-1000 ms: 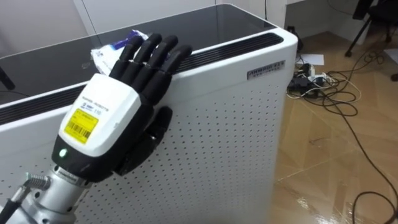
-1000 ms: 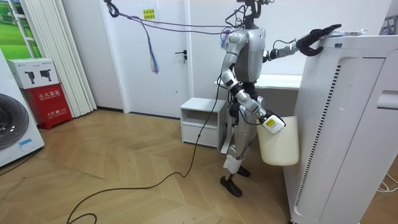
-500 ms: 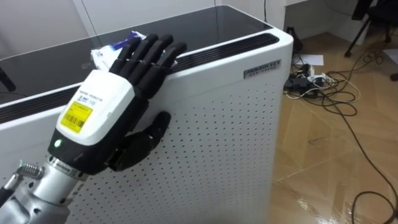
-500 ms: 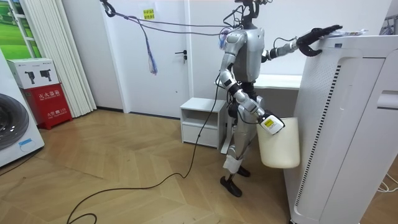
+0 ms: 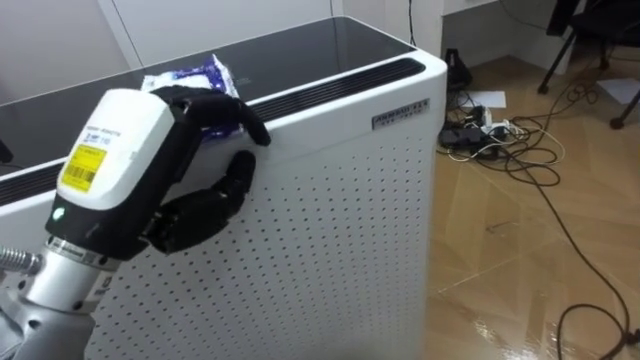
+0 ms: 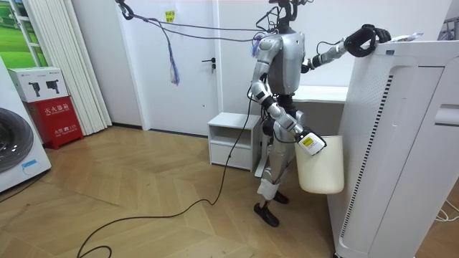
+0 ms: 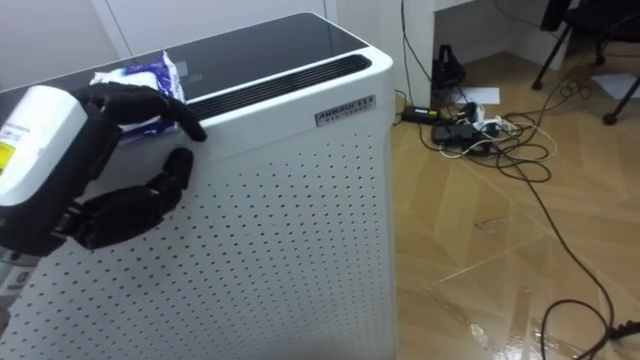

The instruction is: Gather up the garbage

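Observation:
A crumpled white-and-blue wrapper lies on the dark top of a tall white perforated appliance, near its front edge. My left hand reaches up from the lower left. Its fingers curl down over the wrapper, while the thumb rests lower on the appliance's front panel. In the room view I stand beside the appliance with the left arm raised to its top. My right hand hangs low in front of me and holds a cream bin by its rim.
Tangled cables and a power strip lie on the wooden floor right of the appliance. Dark chair legs stand beyond them. A small white cabinet is behind me, and a washing machine stands at the room view's left.
My left hand's fingers were straight over the appliance's top edge and have now curled down onto the wrapper. The eye view has shifted a little.

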Available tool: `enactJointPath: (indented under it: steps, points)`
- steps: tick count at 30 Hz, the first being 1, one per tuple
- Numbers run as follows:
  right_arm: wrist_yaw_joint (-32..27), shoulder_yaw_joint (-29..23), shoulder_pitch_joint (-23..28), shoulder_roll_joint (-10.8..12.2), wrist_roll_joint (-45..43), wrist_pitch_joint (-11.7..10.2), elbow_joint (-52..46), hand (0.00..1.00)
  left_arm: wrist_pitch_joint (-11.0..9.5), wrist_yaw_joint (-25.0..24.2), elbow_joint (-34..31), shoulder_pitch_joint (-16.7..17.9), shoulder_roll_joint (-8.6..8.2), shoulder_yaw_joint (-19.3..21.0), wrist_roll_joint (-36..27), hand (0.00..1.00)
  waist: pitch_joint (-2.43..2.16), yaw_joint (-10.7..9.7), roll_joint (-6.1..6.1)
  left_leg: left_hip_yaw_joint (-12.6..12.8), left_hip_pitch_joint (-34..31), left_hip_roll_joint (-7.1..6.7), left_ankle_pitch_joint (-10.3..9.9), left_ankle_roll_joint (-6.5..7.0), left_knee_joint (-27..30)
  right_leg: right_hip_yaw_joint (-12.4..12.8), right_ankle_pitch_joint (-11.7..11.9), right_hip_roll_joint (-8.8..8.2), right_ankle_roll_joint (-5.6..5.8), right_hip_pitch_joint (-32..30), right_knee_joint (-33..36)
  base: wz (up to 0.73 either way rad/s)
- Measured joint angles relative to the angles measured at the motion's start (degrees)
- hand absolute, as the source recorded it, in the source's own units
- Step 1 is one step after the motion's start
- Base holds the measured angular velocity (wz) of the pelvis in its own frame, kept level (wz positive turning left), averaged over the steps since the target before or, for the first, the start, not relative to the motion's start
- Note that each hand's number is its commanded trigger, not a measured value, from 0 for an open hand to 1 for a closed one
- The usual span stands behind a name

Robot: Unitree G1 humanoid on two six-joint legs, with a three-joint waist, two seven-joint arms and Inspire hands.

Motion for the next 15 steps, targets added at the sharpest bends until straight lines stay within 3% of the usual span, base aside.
enactJointPath:
  steps: [3,7,15]
  points:
    - [0.37,0.0,0.14,0.19,-0.02,0.01,0.0,1.0,0.0,0.22,-0.2,-0.23,-0.03,0.24,-0.01,1.0,-0.19,0.02,-0.37,-0.01,0.13,0.01,0.04,-0.07,0.02,-0.01,-0.07,-0.03,-0.07,0.12,0.07,0.0]
    - [0.87,-0.03,0.17,0.21,-0.23,0.02,0.0,1.0,0.39,0.59,-0.07,-0.19,-0.84,0.27,-0.01,1.0,-0.21,0.01,-0.56,-0.01,0.22,0.03,0.05,-0.08,0.03,0.02,-0.09,-0.02,-0.09,0.17,0.09,0.0]
    - [1.56,-0.04,0.18,0.19,-0.26,1.18,-0.02,1.0,0.56,2.48,0.02,-0.23,-0.85,0.72,-0.07,1.0,-0.19,-0.04,-0.54,-0.03,0.25,0.04,0.05,-0.08,-0.03,0.07,-0.11,0.02,-0.1,0.25,0.06,0.0]
